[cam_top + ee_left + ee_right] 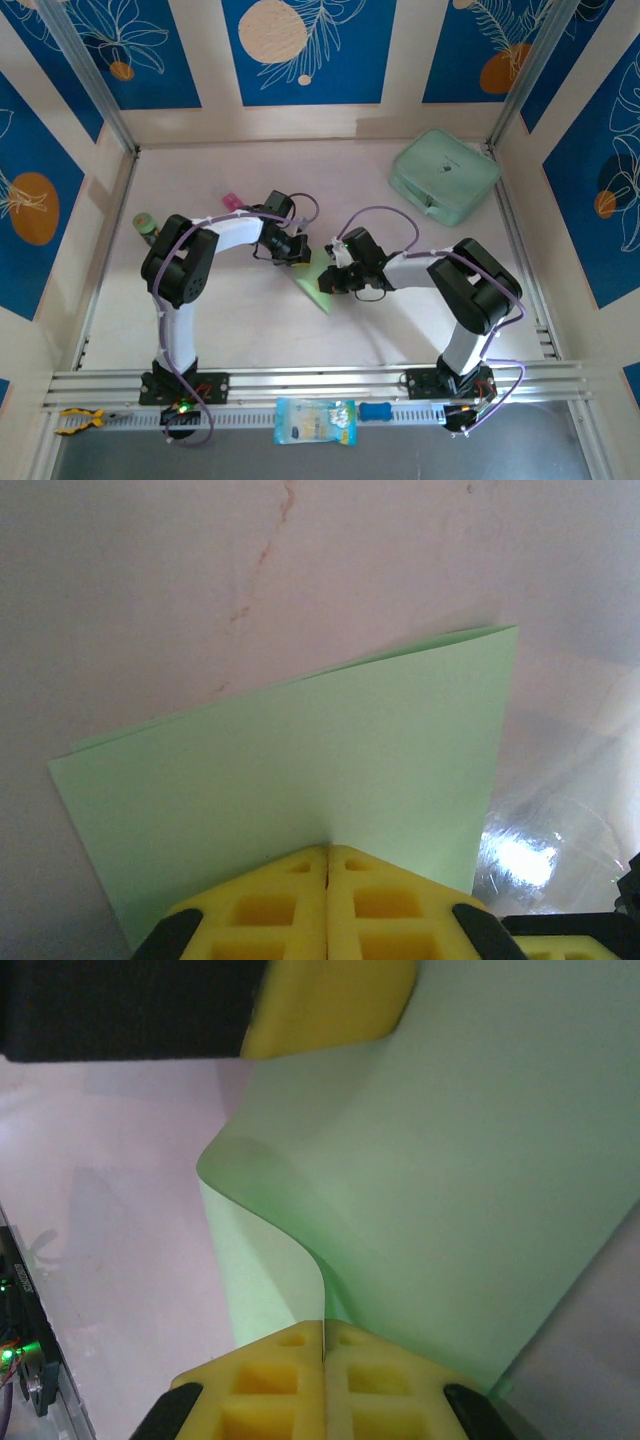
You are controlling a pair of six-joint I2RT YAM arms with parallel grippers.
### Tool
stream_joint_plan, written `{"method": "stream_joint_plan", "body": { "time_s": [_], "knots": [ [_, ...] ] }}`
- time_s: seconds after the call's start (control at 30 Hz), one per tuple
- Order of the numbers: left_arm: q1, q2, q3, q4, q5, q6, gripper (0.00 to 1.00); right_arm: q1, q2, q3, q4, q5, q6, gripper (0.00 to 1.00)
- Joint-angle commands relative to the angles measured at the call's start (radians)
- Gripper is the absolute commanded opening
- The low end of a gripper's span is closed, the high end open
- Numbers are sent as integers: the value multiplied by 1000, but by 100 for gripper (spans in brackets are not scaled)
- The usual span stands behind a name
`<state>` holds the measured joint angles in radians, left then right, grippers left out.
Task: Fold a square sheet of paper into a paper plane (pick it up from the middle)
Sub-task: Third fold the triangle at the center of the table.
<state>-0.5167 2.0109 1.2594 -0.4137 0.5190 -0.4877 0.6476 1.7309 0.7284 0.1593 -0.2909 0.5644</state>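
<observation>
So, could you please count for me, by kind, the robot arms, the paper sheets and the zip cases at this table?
Robot arms: 2 (left arm, right arm)
Paper sheets: 1 (pale-green sheet)
Zip cases: 1 (mint-green case)
Total: 4

Top external: we look down from above and behind the arm bases, over the pale counter (250,330).
Left wrist: we sit close behind the yellow left pincer (328,850), facing the pale-green folded paper sheet (330,750).
Right wrist: equally close behind the yellow right pincer (323,1328).
Shared: that sheet, in all three.
</observation>
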Motion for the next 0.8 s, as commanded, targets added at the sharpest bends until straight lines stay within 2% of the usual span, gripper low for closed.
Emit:
{"method": "stream_joint_plan", "body": {
  "time_s": [0.0,0.77],
  "knots": [
    [-8,24,8,-70,-46,18,7,-2,10,23,-39,8,-26,5],
    [-8,14,1,-69,-48,17,6,-3,-8,47,-115,44,-56,5]
  ]
}}
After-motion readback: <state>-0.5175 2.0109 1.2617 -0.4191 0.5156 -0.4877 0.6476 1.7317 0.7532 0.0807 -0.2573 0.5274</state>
